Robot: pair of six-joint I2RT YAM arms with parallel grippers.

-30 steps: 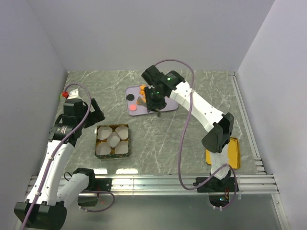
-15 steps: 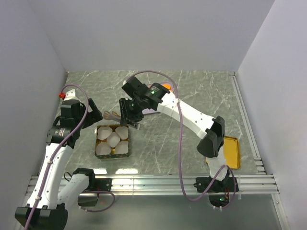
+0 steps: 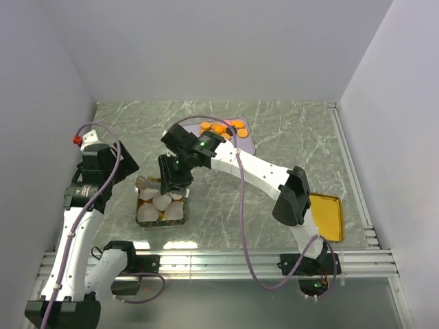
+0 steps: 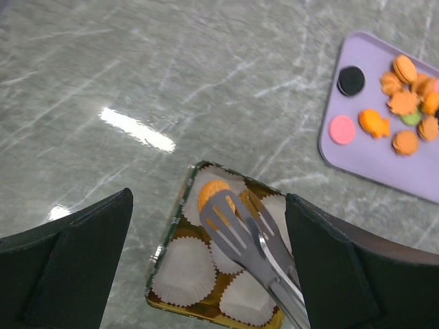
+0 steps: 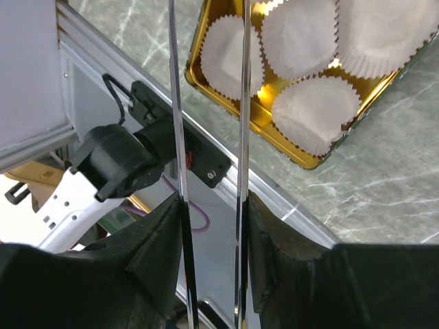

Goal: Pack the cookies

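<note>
Five fluted white paper cups sit in a shiny gold tin, one round orange cookie held over a corner cup by slotted steel tongs pinched by the right gripper, while other cookies, mostly orange plus two black and two pink discs, lie on a smooth lilac tray and the left gripper gapes wide.
</note>
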